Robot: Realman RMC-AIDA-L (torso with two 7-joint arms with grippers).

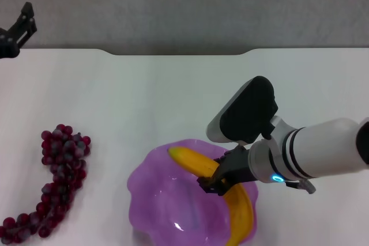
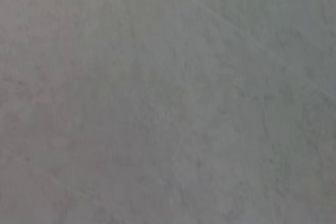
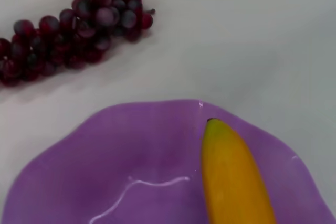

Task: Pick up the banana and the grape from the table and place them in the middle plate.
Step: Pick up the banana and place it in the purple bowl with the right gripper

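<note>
The yellow banana (image 1: 241, 210) lies across the right side of the purple scalloped middle plate (image 1: 164, 197) at the front of the white table (image 1: 173, 96). My right gripper (image 1: 218, 180) reaches in from the right and is shut around the banana's middle, over the plate. In the right wrist view the banana (image 3: 231, 177) points over the plate's (image 3: 105, 166) inside. The dark red grape bunch (image 1: 60, 180) lies on the table left of the plate, apart from it; it also shows in the right wrist view (image 3: 79, 24). My left gripper (image 1: 17, 30) is parked open at the far left.
The table's notched far edge (image 1: 179, 54) meets a grey wall. The left wrist view shows only a plain grey surface (image 2: 168, 98).
</note>
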